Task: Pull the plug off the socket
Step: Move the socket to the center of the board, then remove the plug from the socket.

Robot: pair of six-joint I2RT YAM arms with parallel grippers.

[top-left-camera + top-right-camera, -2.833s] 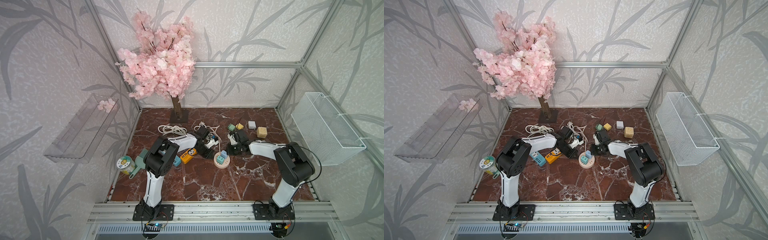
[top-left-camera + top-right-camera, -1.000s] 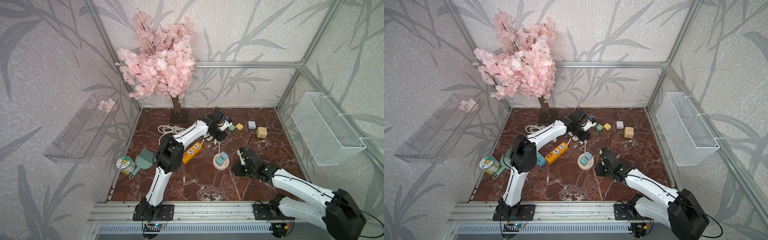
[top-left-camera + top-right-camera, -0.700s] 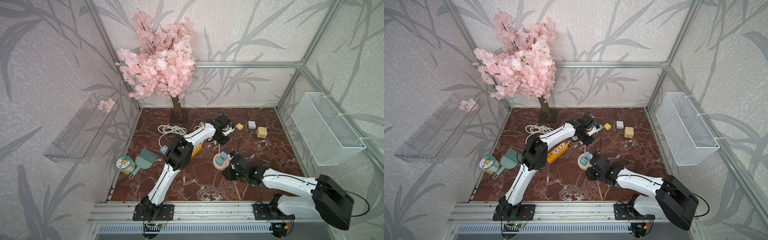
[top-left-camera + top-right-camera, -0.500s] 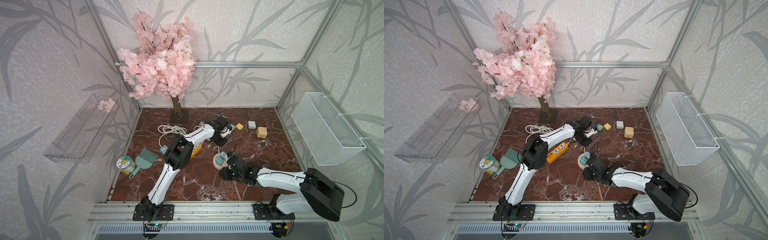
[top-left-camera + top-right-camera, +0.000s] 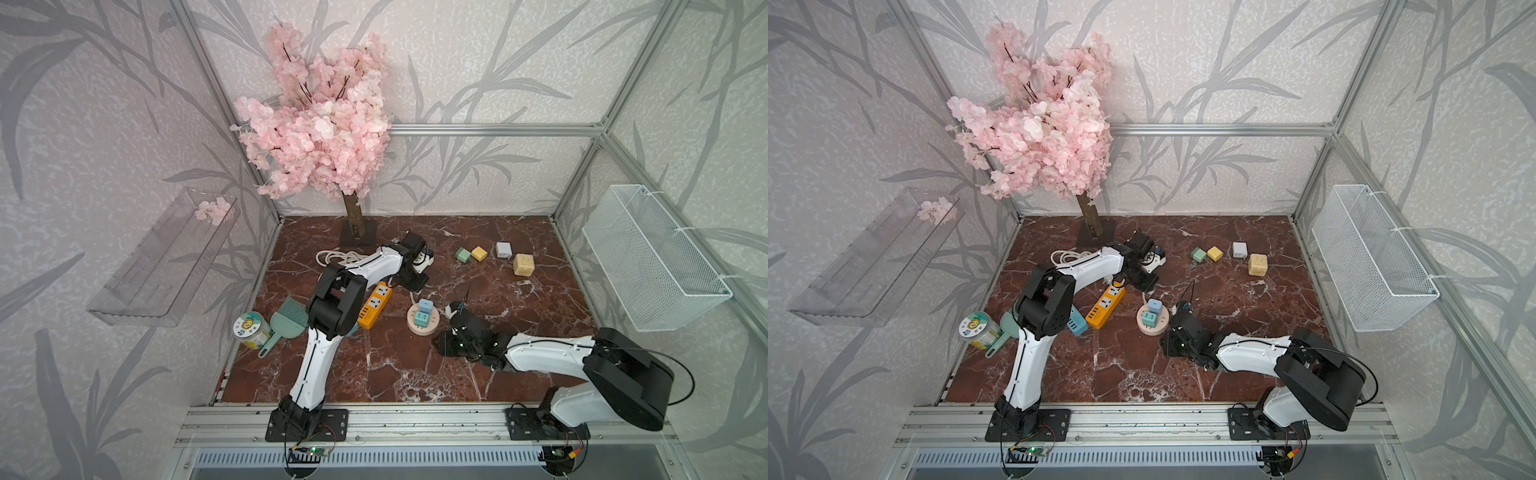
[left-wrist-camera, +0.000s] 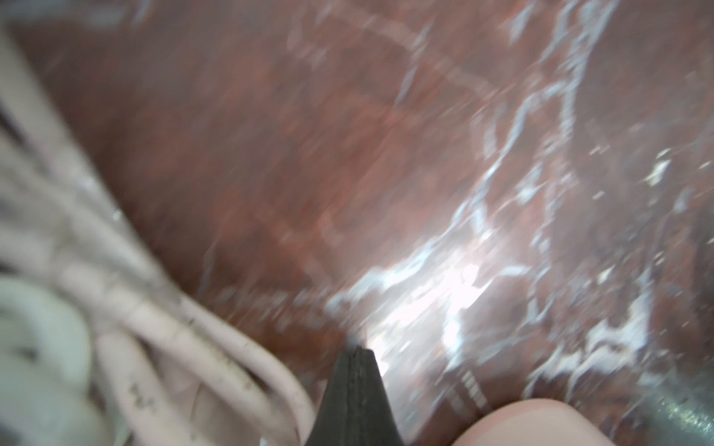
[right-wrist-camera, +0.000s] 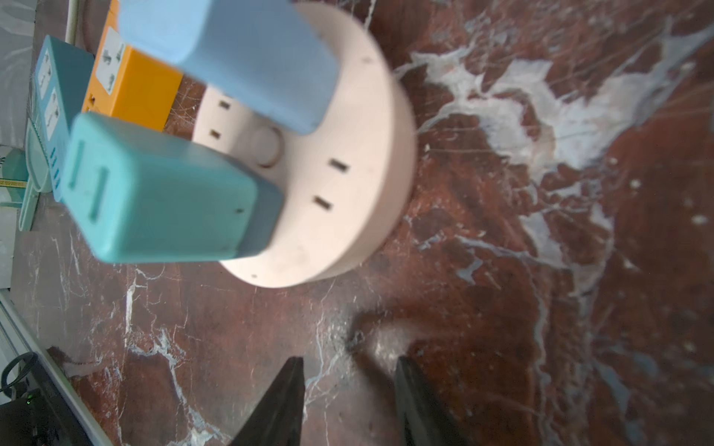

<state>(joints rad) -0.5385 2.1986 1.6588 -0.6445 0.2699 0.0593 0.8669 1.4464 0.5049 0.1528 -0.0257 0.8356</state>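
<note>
Both grippers were empty. Left gripper [image 6: 356, 349]: jaws pressed together, with the white cable [image 6: 162, 328] just beside it. Right gripper [image 7: 349, 361]: jaws apart, nothing between them. The round pink socket [image 7: 340, 193] lay just ahead of its fingertips, with the teal plug [image 7: 166, 193] and blue plug [image 7: 239, 50] both seated in it.

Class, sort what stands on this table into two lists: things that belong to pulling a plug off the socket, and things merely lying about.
Belongs to the job: round pink socket, light blue plug, teal plug, right gripper.

Lying about: orange power strip, jar, green cube, yellow cube, white adapter, cream cube, blossom tree.
</note>
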